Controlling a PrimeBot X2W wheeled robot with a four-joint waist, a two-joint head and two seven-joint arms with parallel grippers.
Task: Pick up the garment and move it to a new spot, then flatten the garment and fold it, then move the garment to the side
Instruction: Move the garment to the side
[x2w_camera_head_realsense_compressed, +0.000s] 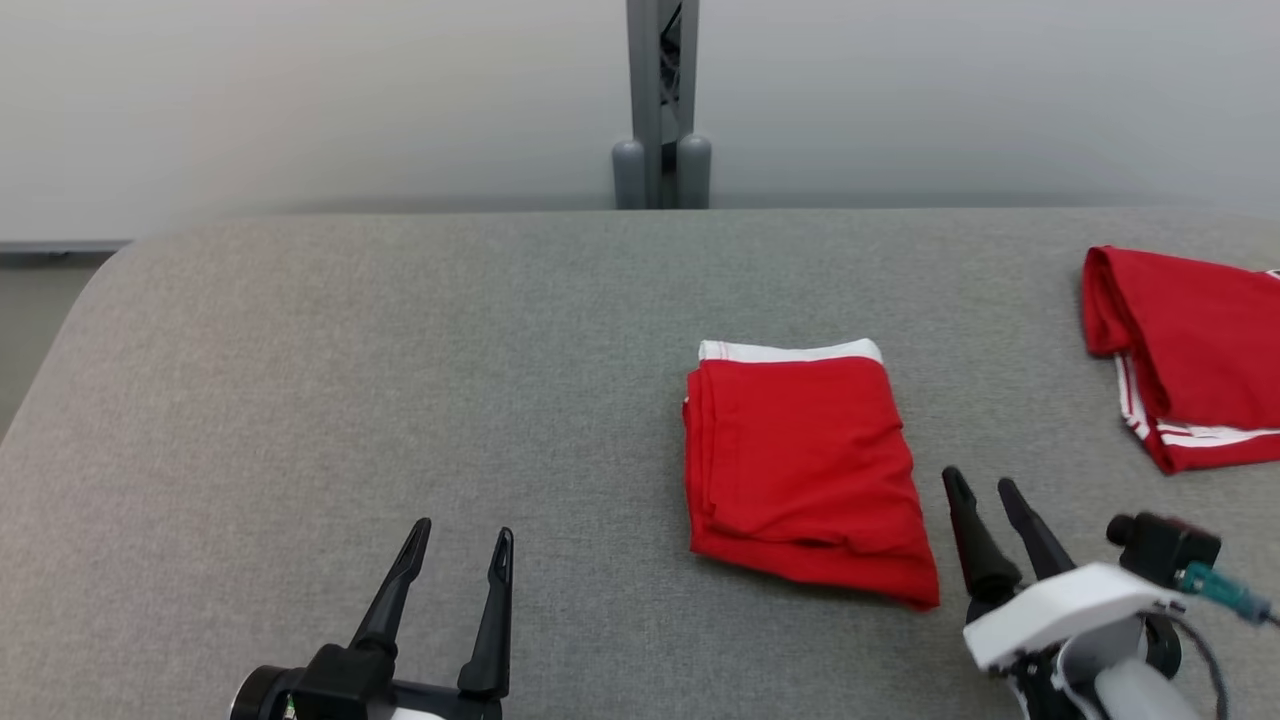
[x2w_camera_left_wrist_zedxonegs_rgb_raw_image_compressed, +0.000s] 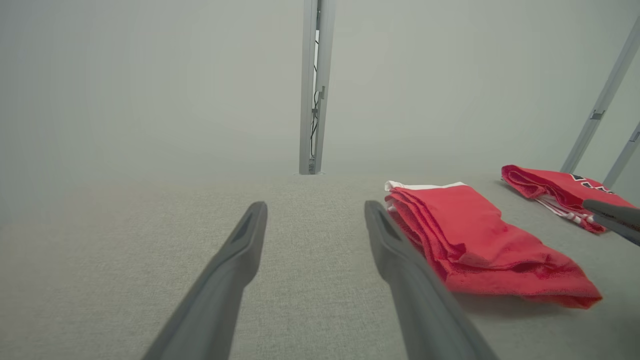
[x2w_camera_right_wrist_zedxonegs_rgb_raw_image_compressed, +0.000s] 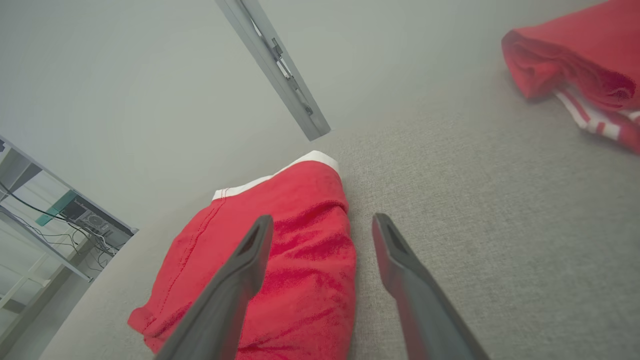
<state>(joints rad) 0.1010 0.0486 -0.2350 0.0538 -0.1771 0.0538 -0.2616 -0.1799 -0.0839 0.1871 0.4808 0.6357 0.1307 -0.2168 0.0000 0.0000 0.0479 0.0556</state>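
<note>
A red garment with a white band at its far edge lies folded in a neat rectangle on the grey table, right of centre. It also shows in the left wrist view and the right wrist view. My right gripper stands open just off the garment's near right corner, its fingers apart and empty. In the right wrist view the left finger overlaps the garment's middle. My left gripper is open and empty at the near left, well clear of the cloth, fingers over bare table.
A second red garment with white stripes lies at the table's far right edge. A grey metal post rises behind the table's far edge. The table's left corner is rounded, with floor beyond it.
</note>
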